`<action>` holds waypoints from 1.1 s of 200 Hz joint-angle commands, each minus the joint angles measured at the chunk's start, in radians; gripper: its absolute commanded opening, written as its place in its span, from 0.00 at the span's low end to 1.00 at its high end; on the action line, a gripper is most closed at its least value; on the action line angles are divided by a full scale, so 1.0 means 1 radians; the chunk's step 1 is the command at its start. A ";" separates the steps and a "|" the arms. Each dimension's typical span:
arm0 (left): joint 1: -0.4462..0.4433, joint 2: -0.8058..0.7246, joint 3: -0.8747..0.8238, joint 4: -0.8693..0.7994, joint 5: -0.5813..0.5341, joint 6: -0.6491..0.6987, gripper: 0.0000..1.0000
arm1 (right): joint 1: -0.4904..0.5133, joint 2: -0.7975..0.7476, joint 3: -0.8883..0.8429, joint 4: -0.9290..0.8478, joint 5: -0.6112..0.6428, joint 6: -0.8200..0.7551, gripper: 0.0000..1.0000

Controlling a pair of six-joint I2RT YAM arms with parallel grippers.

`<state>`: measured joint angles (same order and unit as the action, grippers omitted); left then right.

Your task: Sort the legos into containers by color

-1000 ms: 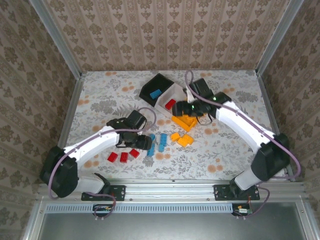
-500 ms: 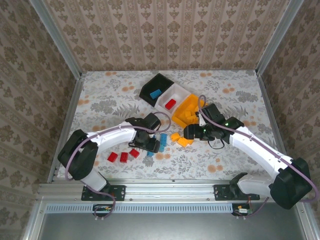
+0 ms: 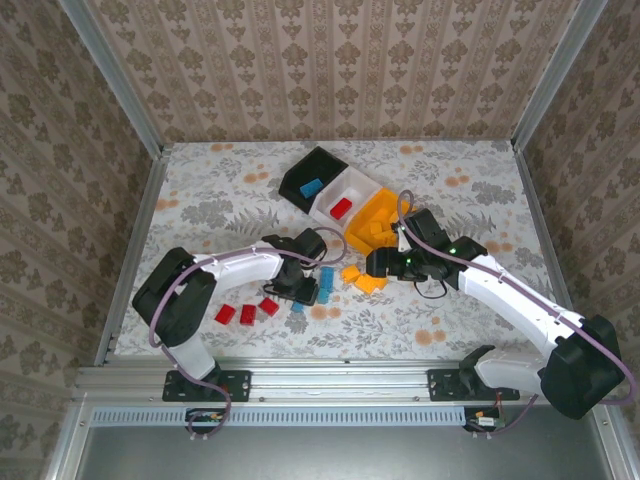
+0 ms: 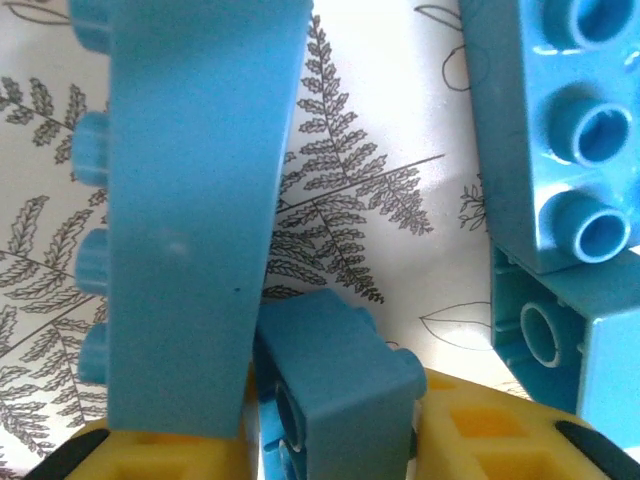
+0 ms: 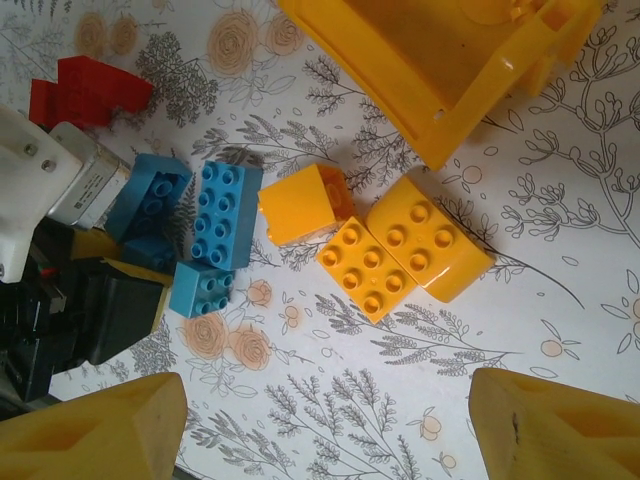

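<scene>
**Left gripper** (image 3: 303, 291): low over the blue cluster, pads closed against a small blue brick (image 4: 335, 385) that sat on the table (image 3: 200, 200).

**Hazard 1:** a long blue brick (image 4: 190, 200) stood hard against the left pad. A lift would likely have dragged or toppled it.

**Hazard 2:** the hold looked shallow, so the brick could have twisted free in transit.

**Hazard 3:** two more blue bricks (image 4: 550, 130) lay just beside the other pad and could easily have been nudged.

**Right gripper** (image 3: 380, 266): fingers wide apart and empty, hovering above three loose orange bricks (image 5: 405, 255). It was near the left gripper, so contact between the arms looked possible.

**Black bin** (image 3: 318, 162): one blue brick inside.

**White bin** (image 3: 362, 180): one red brick inside.

**Orange bin** (image 3: 378, 205): several orange bricks inside.

**Red bricks** (image 3: 245, 312): three, unsorted, near the left arm.

**Obstruction:** none seen between the gripper and the black bin.
</scene>
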<state>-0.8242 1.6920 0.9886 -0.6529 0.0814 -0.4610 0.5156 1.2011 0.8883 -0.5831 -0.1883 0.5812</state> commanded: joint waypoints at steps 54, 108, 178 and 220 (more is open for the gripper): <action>0.008 -0.098 0.019 -0.046 0.028 -0.006 0.21 | 0.012 -0.020 0.001 0.009 0.018 0.016 0.76; 0.162 -0.207 0.164 -0.107 0.144 0.063 0.22 | 0.012 -0.039 -0.002 0.000 0.022 0.018 0.76; 0.361 0.126 0.764 -0.131 0.176 0.231 0.22 | 0.057 -0.072 -0.037 0.008 0.043 0.067 0.76; 0.402 0.502 1.201 -0.186 0.168 0.270 0.21 | 0.112 -0.148 -0.079 -0.016 0.086 0.118 0.76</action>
<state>-0.4416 2.0258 2.0132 -0.7666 0.2501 -0.2523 0.6022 1.1133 0.8349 -0.5758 -0.1513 0.6510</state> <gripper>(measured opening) 0.234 0.759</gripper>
